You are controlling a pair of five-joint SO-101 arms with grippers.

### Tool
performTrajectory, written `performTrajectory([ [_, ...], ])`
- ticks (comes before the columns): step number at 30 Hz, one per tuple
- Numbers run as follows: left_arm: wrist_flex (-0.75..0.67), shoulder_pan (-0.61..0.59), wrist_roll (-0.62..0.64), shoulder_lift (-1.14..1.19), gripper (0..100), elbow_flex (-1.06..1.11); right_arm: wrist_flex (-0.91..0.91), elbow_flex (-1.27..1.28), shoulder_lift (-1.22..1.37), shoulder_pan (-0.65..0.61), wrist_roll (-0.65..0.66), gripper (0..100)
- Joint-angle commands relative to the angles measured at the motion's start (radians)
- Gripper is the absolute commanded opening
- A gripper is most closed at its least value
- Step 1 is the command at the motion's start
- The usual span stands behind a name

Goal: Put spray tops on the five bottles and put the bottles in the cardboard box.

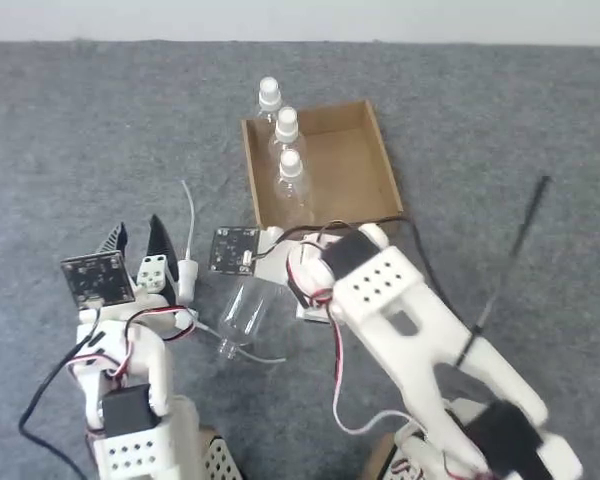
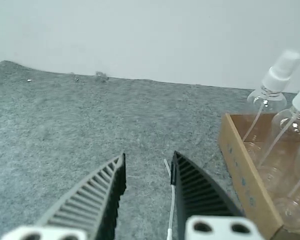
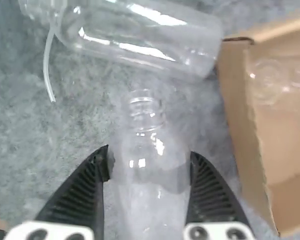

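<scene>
The right hand (image 3: 149, 197) was clamped on the bare bottle (image 3: 147, 150), with a finger pressed to each side of its body and its open neck pointing away from the palm. Just beyond that neck lay the fallen bottle (image 3: 140, 35), crosswise, with a thin tube trailing at one end. The box (image 3: 250, 115) stood close beside this hand, and three capped bottles (image 1: 285, 125) stood upright in it along one wall. By that count, two bottles were left to do.

The left hand (image 2: 147, 197) had its fingers spread apart and held nothing. A top (image 1: 187, 272) lay on its side on the bench (image 2: 65, 125), below and to the right of the right finger. Its tube (image 2: 171, 210) lay flat along the bench, pointing away, below the fingers and not between them.

Several things looked likely to go wrong:
- The bare bottle was thin and clear, so a harder squeeze could buckle it or shoot it out forward.
- Any push ahead would knock the fallen bottle and set it rolling.
- If the left hand closed where it was, it would catch nothing, being well above the bench.
- The tube had to go down a narrow neck, so a small slant would make it snag on the rim.
- A wide swing by the right hand could hit the box wall and topple the capped bottles
</scene>
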Motion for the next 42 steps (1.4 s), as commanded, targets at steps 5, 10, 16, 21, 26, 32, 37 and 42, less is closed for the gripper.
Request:
performTrajectory([
  [5,-0.031,-0.009,0.006,-0.017,14,-0.012,0.067,-0.011,-0.197,-0.045,-0.046,3.8],
  [10,-0.031,-0.008,0.006,-0.017,14,-0.012,0.117,-0.014,-0.300,-0.128,-0.130,3.8],
  [16,-0.031,-0.006,0.006,-0.017,14,-0.012,0.176,-0.009,-0.458,-0.217,-0.259,3.8],
  [21,-0.031,-0.005,0.006,-0.017,14,-0.012,0.162,0.026,-0.587,-0.225,-0.322,3.8],
  [26,-0.031,-0.003,0.006,-0.017,14,-0.012,0.028,0.181,-0.713,-0.226,-0.370,3.8],
  [32,-0.031,-0.002,0.006,-0.018,14,-0.012,-0.136,0.364,-0.820,-0.223,-0.394,3.8],
  [37,-0.032,-0.002,0.006,-0.018,14,-0.012,-0.231,0.451,-0.837,-0.222,-0.425,3.7],
  [42,-0.061,-0.002,0.008,-0.018,14,-0.013,-0.302,0.508,-0.843,-0.222,-0.427,3.7],
])
